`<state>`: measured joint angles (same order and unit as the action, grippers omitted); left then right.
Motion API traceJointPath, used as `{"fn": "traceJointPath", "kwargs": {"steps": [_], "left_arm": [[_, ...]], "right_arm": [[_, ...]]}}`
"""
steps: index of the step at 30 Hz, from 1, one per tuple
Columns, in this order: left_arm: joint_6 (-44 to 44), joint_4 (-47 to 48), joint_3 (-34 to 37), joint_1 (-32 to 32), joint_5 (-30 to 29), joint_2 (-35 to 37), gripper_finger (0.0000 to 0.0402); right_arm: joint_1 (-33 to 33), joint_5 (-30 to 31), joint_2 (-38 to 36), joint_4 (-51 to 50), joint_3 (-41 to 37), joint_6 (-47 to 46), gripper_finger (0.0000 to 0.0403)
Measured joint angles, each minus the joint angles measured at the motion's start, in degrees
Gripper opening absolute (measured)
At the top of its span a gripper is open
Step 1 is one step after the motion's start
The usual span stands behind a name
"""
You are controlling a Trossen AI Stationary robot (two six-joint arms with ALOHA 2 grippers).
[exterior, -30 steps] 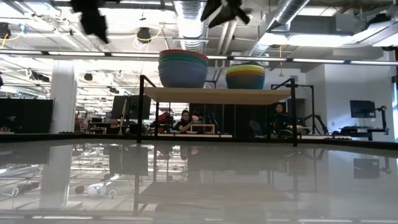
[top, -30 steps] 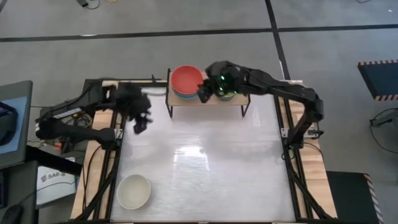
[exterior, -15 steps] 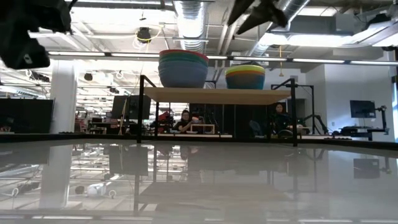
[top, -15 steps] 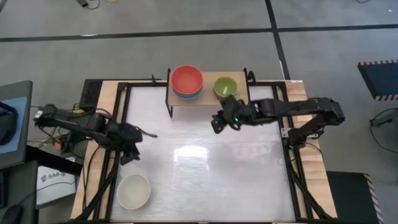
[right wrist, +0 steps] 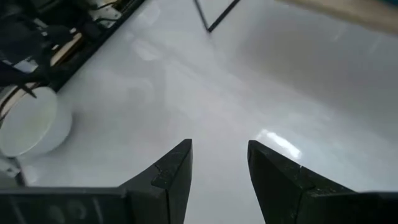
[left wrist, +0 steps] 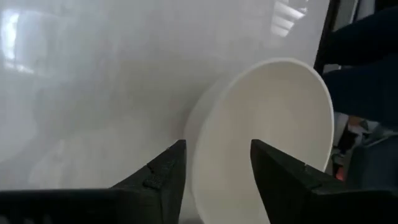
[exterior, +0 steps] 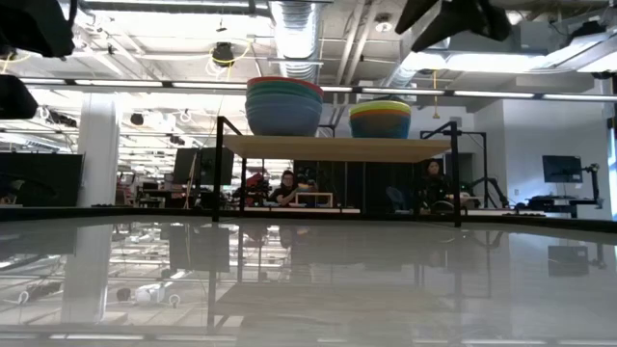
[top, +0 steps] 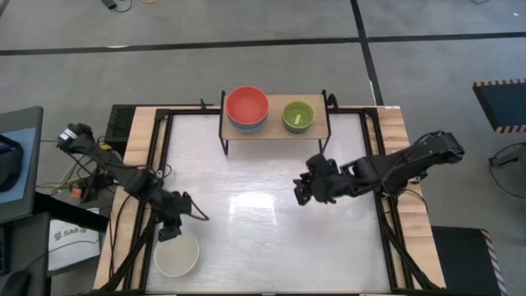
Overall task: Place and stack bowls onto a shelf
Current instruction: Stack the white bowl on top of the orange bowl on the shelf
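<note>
The white bowl rests upright on its base near the table's near-left corner; it also shows in the left wrist view and the right wrist view. My left gripper is open, its fingers standing on either side of the bowl's far rim. On the wooden shelf sits a stack of larger bowls with red on top, and a smaller stack topped by lime green. My right gripper is open above the bare table, right of centre.
The white tabletop lies between the shelf at the far edge and the bowl. A black frame runs along the table's sides. In the low view, people sit in the room beyond the shelf.
My left gripper has swung from beside the shelf's left end toward the near-left corner and come down to the white bowl's rim. My right gripper has drawn back from over the lime green stack toward the near edge, ending over the table right of centre. The bowls have kept still.
</note>
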<state>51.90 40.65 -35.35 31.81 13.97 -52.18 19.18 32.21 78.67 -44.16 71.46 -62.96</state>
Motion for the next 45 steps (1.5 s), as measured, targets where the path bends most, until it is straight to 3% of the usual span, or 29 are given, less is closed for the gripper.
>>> {"fn": "traceJointPath", "kwargs": {"steps": [5,10,14,20,26,33,39,45], "left_arm": [[3.04,0.31,0.0,4.45,-5.58,-4.43,0.0184],[7.64,1.6,0.0,5.75,-10.13,-9.67,0.0178],[10.19,-0.56,0.0,5.75,-10.64,-12.98,0.0134],[11.45,-7.94,-0.07,5.76,-11.9,-16.44,0.0019],[13.42,-12.91,-2.03,4.73,-19.96,-17.85,0.0002],[6.38,-13.62,-11.59,-0.32,-31.56,-17.99,0.0001],[-3.05,-12.63,-20.93,-5.99,-32.77,-17.98,0.0],[-5.8,-11.37,-26.16,-9.47,-35.48,-17.97,0.0]], "right_arm": [[2.32,0.23,0.02,1.5,-2.25,-1.98,0.018],[3.94,0.12,1.4,1.71,-2.49,-2.88,0.018],[4.79,-0.27,1.97,4.11,-2.27,-3.29,0.018],[6.07,-2.16,1.91,4.16,-2.36,-3.74,0.018],[9.37,-2.87,1.79,4.41,-2.36,-4.17,0.018],[13.48,-3.62,2.27,2.21,-2.34,-5.31,0.018],[16.23,-4.35,2.27,-1.22,-2.34,-5.8,0.018],[18.92,-5.27,4.23,-1.21,-2.34,-6.24,0.018]]}}
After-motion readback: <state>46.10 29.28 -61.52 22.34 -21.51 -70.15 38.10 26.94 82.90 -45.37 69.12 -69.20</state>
